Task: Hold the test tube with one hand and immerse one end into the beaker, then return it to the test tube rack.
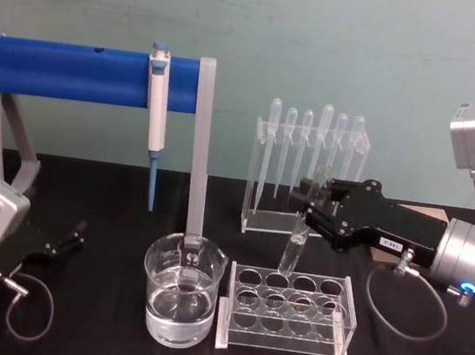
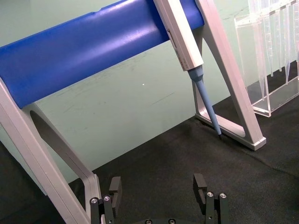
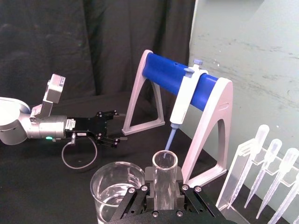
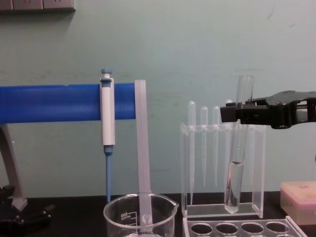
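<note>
My right gripper (image 1: 312, 209) is shut on the test tube (image 1: 295, 246), a clear glass tube held nearly upright with its open rim up. In the chest view the test tube (image 4: 234, 182) hangs with its rounded bottom just above the clear plastic rack (image 4: 239, 228), gripped at its upper part by the right gripper (image 4: 238, 113). The right wrist view looks down the tube (image 3: 165, 175) between the fingers (image 3: 186, 198). The beaker (image 1: 180, 297), holding clear liquid, stands left of the rack, apart from the tube. My left gripper (image 1: 72, 239) rests open at the table's left, seen also as the left gripper (image 2: 158, 186).
A blue bar stand (image 1: 94, 73) with grey legs holds a blue-and-white pipettor (image 1: 157, 106) behind the beaker. A clear holder (image 1: 308, 174) with several bulb-top pipettes stands behind the rack (image 1: 286, 311). A pink box (image 4: 298, 197) sits at the right. Black cloth covers the table.
</note>
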Tool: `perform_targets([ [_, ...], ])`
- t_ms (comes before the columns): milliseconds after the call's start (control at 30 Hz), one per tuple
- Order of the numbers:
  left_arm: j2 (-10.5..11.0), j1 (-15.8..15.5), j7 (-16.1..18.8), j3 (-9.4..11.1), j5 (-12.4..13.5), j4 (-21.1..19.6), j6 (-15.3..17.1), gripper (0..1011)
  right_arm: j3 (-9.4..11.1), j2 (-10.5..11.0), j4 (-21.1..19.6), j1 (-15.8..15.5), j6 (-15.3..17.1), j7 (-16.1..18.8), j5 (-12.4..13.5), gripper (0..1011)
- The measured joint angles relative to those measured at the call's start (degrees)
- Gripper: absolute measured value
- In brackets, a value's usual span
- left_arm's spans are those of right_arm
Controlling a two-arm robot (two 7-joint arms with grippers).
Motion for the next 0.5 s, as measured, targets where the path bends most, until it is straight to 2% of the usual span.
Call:
perform_targets([
  [500, 0.0, 0.0, 0.0, 0.0, 0.0, 0.0, 0.0, 1000, -1.1, 0.8, -0.4, 0.7, 0.6, -0.6, 1.0, 226],
])
